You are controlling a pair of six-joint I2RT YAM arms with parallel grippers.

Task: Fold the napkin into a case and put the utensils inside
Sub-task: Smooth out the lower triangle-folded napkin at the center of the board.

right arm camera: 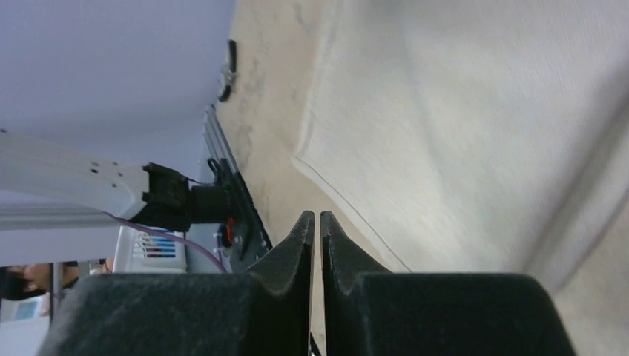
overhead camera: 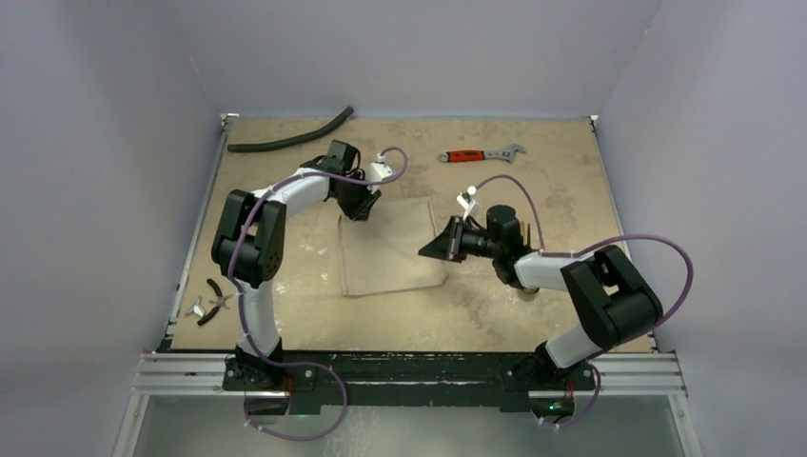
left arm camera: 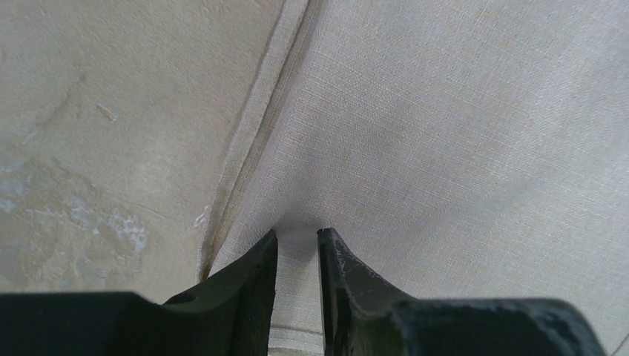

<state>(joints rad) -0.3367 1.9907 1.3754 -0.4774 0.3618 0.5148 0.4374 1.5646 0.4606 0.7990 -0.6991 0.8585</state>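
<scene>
The beige napkin (overhead camera: 390, 249) lies flat on the table as a folded rectangle. My left gripper (overhead camera: 360, 205) is down at its far left corner. In the left wrist view the fingertips (left arm camera: 297, 236) stand a little apart, pressed on the napkin (left arm camera: 445, 133), with cloth and its hem showing in the gap; the fold edge (left arm camera: 256, 126) runs away to the left. My right gripper (overhead camera: 436, 251) lies low at the napkin's right edge, pointing left. Its jaws (right arm camera: 317, 216) are together with only a thin slit and nothing between them, above the napkin (right arm camera: 460, 126). The utensils are partly hidden under the right arm, right of the napkin.
A curved black hose (overhead camera: 290, 140) lies at the far left edge. A red-handled wrench (overhead camera: 481, 154) sits at the far right. Black-handled pliers (overhead camera: 214, 303) rest near the left edge, beside the left arm's base. The arms' rail (overhead camera: 409, 373) runs along the near edge.
</scene>
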